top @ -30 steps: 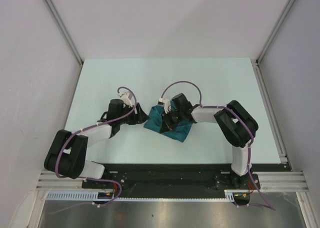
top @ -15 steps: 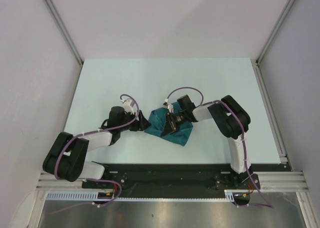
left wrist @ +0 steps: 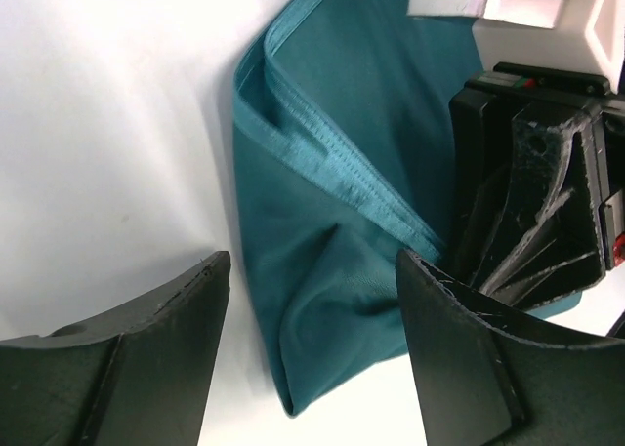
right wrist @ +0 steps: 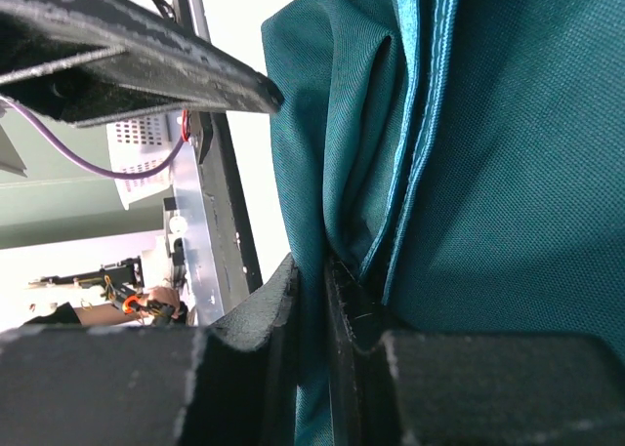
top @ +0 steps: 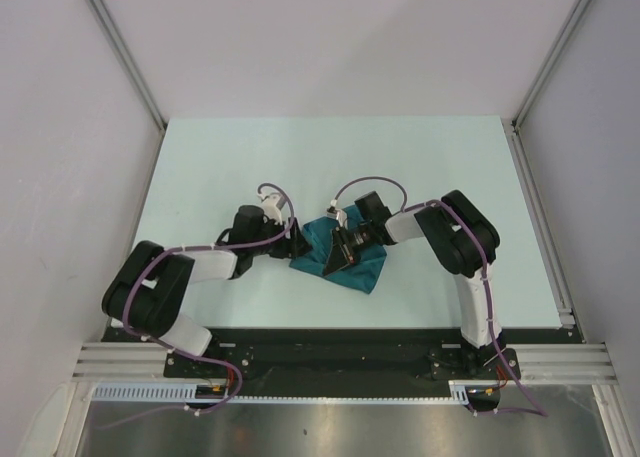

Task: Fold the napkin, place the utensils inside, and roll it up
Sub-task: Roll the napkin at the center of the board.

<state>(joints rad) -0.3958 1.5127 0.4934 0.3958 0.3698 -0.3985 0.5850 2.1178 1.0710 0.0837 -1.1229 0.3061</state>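
The dark teal napkin (top: pixel 362 267) lies bunched and folded on the pale table between my two grippers. It fills part of the left wrist view (left wrist: pixel 342 231) and the right wrist view (right wrist: pixel 488 153). My right gripper (top: pixel 333 258) lies on the cloth and is shut on a fold of it (right wrist: pixel 312 300). My left gripper (top: pixel 298 247) is open at the napkin's left edge, its fingers (left wrist: pixel 146 348) astride the folded corner without touching it. The gold fork is not visible in any view.
The pale table (top: pixel 330 157) has a metal rail along its near edge (top: pixel 340 362) and a rail on its right side (top: pixel 540 227). White walls stand at the left, back and right.
My left gripper has moved right up to the napkin's left edge. My right gripper has turned and shifted a little toward the near edge on the cloth, and the napkin has bunched more.
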